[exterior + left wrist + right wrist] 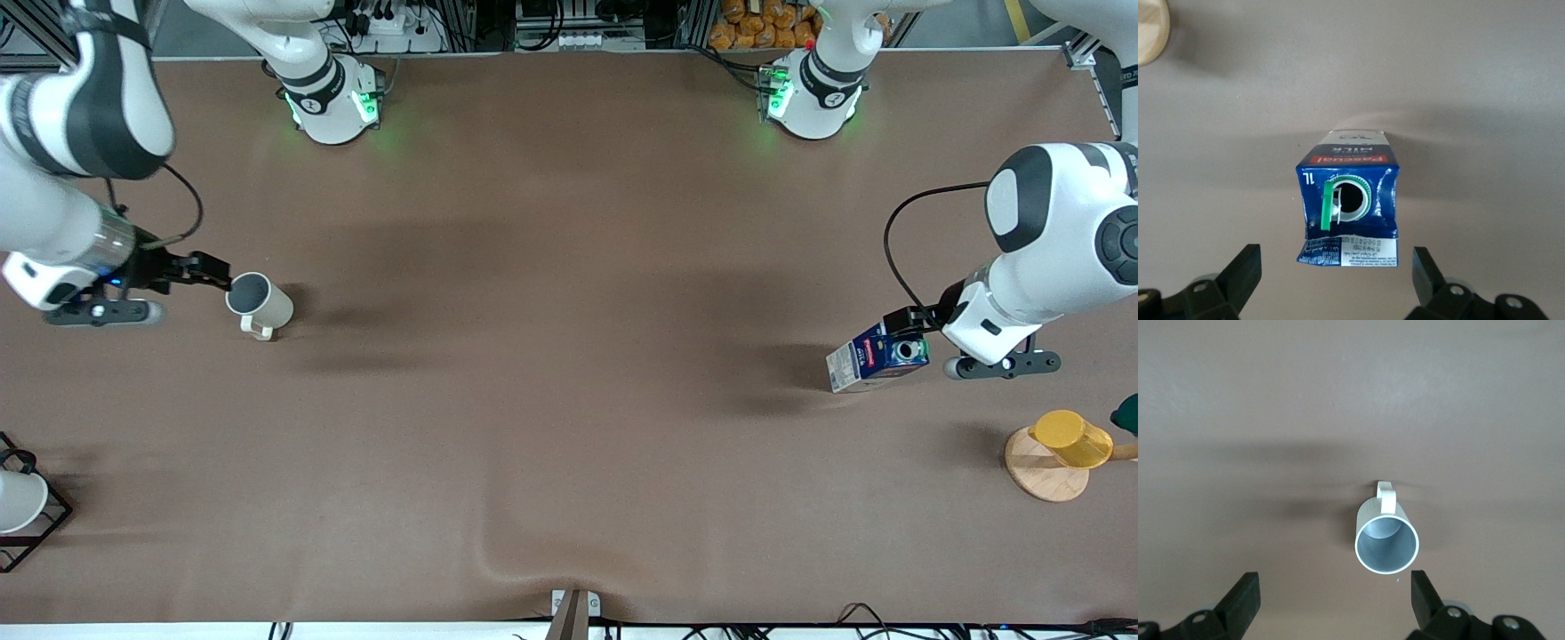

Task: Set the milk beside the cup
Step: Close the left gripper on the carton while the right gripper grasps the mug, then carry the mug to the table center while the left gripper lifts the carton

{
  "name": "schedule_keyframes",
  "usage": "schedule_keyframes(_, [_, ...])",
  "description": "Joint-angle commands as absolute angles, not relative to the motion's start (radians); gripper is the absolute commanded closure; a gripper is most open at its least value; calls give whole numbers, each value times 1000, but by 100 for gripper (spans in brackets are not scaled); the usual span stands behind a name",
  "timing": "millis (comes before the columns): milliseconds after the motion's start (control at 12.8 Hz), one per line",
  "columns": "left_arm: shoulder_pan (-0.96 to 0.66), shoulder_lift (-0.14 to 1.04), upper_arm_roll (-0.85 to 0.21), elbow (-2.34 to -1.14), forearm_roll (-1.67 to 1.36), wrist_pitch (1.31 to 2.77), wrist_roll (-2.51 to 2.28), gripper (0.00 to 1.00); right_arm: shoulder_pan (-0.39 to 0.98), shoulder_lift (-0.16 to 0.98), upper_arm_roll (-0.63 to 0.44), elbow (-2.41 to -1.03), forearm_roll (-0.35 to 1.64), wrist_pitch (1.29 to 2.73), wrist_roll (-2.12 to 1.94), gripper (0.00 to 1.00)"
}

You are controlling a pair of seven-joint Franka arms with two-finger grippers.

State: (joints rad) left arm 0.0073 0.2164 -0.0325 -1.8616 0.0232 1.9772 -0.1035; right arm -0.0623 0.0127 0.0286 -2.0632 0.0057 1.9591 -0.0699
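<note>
The milk (876,356) is a dark-blue carton with a red label that stands on the table toward the left arm's end. In the left wrist view the milk (1348,193) shows its round cap with a green lid. My left gripper (902,324) is open just above the carton; its fingers (1245,270) are spread wider than the carton and do not touch it. The cup (258,302), cream-white with a grey inside, stands toward the right arm's end and shows in the right wrist view (1386,537). My right gripper (216,270) is open and empty well above the cup.
A yellow cup (1071,437) rests on a round wooden stand (1040,471), nearer to the front camera than the milk. A black wire rack (40,520) with a white cup (16,500) is at the right arm's end. The brown table cover has a wrinkle (533,560) near the front edge.
</note>
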Motion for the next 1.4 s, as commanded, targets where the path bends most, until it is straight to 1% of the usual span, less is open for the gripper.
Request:
schedule_keyframes(0, [12, 209, -35, -1890, 41, 2006, -126, 0, -61, -54, 25, -2291, 20, 2145, -78, 0])
schedule_keyframes(156, [18, 215, -37, -1894, 37, 2010, -123, 0, -61, -40, 23, -2412, 20, 2296, -78, 0])
schedule_keyframes(234, [20, 219, -37, -1893, 34, 2010, -123, 0, -63, -20, 21, -2437, 20, 2354, -75, 0])
schedule_keyframes(390, [20, 232, -37, -1893, 34, 2016, -123, 0, -99, 84, 21, -2450, 20, 2440, -75, 0])
schedule_keyframes(468, [18, 239, -37, -1893, 34, 2025, -123, 0, -122, 110, 21, -2459, 20, 2472, -68, 9])
schedule_keyframes(546, [18, 251, -37, -1893, 34, 2028, -123, 0, -141, 117, 21, -2457, 21, 2471, -63, 22])
schedule_keyframes(624, [18, 253, -37, -1893, 34, 2028, -123, 0, -141, 136, 21, -2454, 20, 2474, -61, 46])
schedule_keyframes(702, [18, 253, -37, -1893, 34, 2028, -123, 0, -135, 162, 21, -2451, 20, 2491, -61, 68])
schedule_keyframes(858, [17, 255, -37, -1893, 32, 2028, -124, 0, -127, 198, 21, -2438, 20, 2522, -61, 98])
schedule_keyframes(936, [17, 255, -37, -1891, 31, 2028, -124, 0, -121, 204, 21, -2424, 20, 2519, -63, 100])
schedule_keyframes(1170, [14, 252, -37, -1882, 31, 2028, -126, 0, -85, 174, 32, -2399, 20, 2505, -22, 100])
schedule_keyframes(1326, [12, 247, -38, -1878, 32, 2026, -124, 0, 19, 114, 49, -2361, 20, 2412, 49, 100])
